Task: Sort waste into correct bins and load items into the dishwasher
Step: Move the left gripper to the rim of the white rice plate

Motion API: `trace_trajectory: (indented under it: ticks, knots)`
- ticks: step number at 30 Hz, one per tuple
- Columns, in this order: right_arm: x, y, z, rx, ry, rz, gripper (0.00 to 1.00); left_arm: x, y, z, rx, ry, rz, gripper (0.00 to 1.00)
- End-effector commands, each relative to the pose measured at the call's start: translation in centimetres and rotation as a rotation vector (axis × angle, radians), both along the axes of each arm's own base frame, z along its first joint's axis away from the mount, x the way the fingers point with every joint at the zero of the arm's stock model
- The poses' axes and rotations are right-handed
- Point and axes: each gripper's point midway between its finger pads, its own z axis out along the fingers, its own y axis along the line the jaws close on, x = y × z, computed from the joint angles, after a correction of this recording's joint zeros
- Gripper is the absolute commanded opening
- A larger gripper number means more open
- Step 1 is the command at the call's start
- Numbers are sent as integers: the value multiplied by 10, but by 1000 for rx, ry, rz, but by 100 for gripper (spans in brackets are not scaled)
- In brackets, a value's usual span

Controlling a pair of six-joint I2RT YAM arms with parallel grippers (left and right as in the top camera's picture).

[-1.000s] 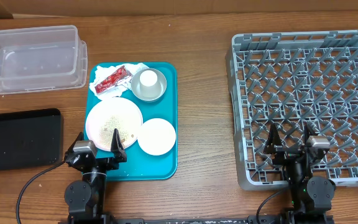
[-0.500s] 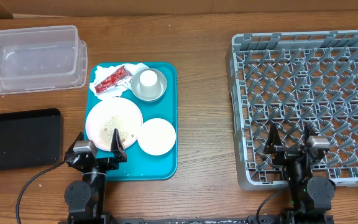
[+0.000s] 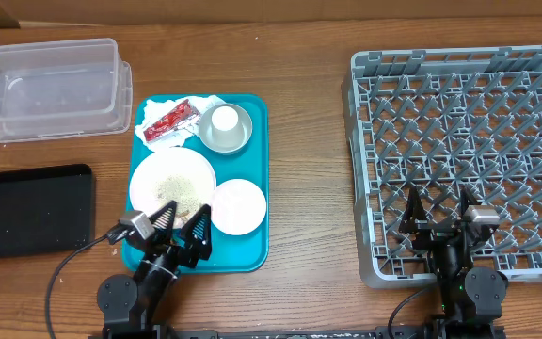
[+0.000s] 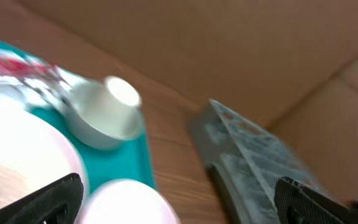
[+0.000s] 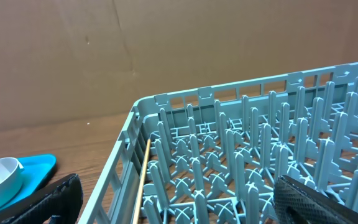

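Pinkish-white larger plate (image 3: 158, 179), carrying loose rice (image 3: 179, 188), lying on the teal tray (image 3: 257, 247) at 12 o'clock of the left gripper (image 3: 183, 222), spread wide and tilted toward it, presumably to clear waste first; right gripper (image 3: 436, 215), also spread, idling over the dish rack (image 3: 459, 113) at its 6 o'clock edge.

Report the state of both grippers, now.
Left gripper: open, holding nothing.
Right gripper: open, holding nothing.

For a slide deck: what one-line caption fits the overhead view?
Left gripper open by the larger plate on the teal tray; right gripper open over the grey dish rack.
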Motion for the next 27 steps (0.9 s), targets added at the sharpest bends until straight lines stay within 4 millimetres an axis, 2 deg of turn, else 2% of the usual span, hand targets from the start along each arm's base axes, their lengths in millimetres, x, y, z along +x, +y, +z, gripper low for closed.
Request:
trace_trajectory:
  ticks: [1,3,8,12,15,19,25,27]
  knots:
    - [0,-3,-1,-7,-8,-15,100,-15,-28,3,-252,117,-171,100]
    - [0,-3,-1,-7,-8,-14,100,-19,-33,12,-316,120,-209,100]
    - [0,-3,-1,-7,-8,-14,100,-44,-54,68,-238,-138,-400,100]
    - [0,-3,-1,-7,-8,-14,100,-45,-45,102,-255,-188,-333,100]
    - [0,-3,-1,-7,-8,-14,100,-42,-36,108,-202,-136,-249,100]
    - [0,-3,-1,-7,-8,-14,100,-37,-25,96,-39,70,-145,100]
    - [0,-3,-1,-7,-8,-15,100,-23,-12,89,97,389,-104,100]
    - [0,-3,-1,-7,-8,-15,100,-18,-16,93,133,477,-164,100]
